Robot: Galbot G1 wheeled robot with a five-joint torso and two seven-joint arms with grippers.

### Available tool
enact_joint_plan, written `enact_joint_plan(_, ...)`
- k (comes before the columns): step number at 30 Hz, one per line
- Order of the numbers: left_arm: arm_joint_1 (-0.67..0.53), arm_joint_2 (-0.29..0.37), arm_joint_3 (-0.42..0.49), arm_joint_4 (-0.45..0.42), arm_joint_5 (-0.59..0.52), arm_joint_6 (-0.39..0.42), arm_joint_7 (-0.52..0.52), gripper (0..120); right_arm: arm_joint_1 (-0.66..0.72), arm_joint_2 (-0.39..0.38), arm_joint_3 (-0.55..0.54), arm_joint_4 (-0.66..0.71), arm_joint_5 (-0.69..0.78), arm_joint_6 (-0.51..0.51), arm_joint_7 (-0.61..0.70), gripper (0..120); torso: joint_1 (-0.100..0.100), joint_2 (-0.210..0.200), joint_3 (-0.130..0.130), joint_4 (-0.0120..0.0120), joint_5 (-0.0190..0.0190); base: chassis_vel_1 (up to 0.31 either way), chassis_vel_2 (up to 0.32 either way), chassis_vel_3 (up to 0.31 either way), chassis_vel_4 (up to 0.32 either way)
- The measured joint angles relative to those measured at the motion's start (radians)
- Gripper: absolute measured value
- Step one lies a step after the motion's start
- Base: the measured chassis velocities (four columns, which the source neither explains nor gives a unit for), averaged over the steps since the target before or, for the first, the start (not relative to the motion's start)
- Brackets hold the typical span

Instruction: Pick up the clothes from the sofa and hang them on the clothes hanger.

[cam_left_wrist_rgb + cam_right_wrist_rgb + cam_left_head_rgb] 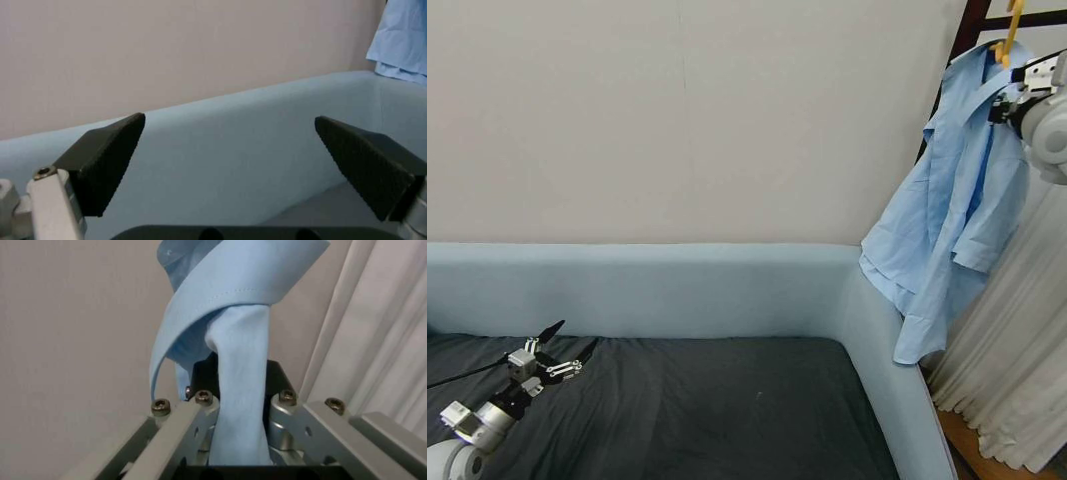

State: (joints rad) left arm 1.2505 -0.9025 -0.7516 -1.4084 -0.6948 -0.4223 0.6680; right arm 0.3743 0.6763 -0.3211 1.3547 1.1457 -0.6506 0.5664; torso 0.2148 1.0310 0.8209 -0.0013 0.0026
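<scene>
A light blue shirt (947, 230) hangs from a yellow hanger (1010, 30) at the upper right, above the sofa's right armrest. My right gripper (1015, 92) is raised beside the hanger, shut on the shirt near its collar. In the right wrist view the shirt fabric (233, 340) runs down between the closed fingers of the right gripper (241, 405). My left gripper (573, 341) hovers well above the sofa's dark seat at the lower left, open and holding nothing. The left wrist view shows the left gripper (230, 121) with its black pads (107, 165) spread wide, facing the sofa back.
The sofa has a pale blue backrest (647, 290) and a dark grey seat (707, 410). A white curtain (1017, 350) hangs to the right of the armrest. A dark wooden rack (972, 20) stands behind the shirt. A plain wall lies behind the sofa.
</scene>
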Motion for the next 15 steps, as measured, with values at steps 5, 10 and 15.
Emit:
enact_joint_plan(5, 0.003, -0.003, -0.002, 0.021, -0.001, -0.016, 0.002, 100, 0.018, 0.032, -0.008, -0.051, -0.009, -0.008, 0.018, 7, 0.000, 0.000, 0.000, 0.0000, 0.0002, 0.000, 0.000, 0.000, 0.000)
enact_joint_plan(10, -0.011, -0.003, 0.005, 0.036, -0.001, -0.019, 0.004, 100, 0.035, 0.056, -0.009, -0.097, -0.006, -0.004, 0.048, 7, 0.000, 0.000, 0.000, 0.0000, 0.0002, 0.000, 0.000, 0.000, 0.000)
enact_joint_plan(15, -0.031, -0.004, 0.020, 0.043, -0.001, -0.019, 0.004, 100, 0.049, 0.069, -0.008, -0.125, 0.003, 0.005, 0.058, 7, 0.000, 0.000, 0.000, 0.0000, 0.0003, 0.000, 0.000, 0.000, 0.000)
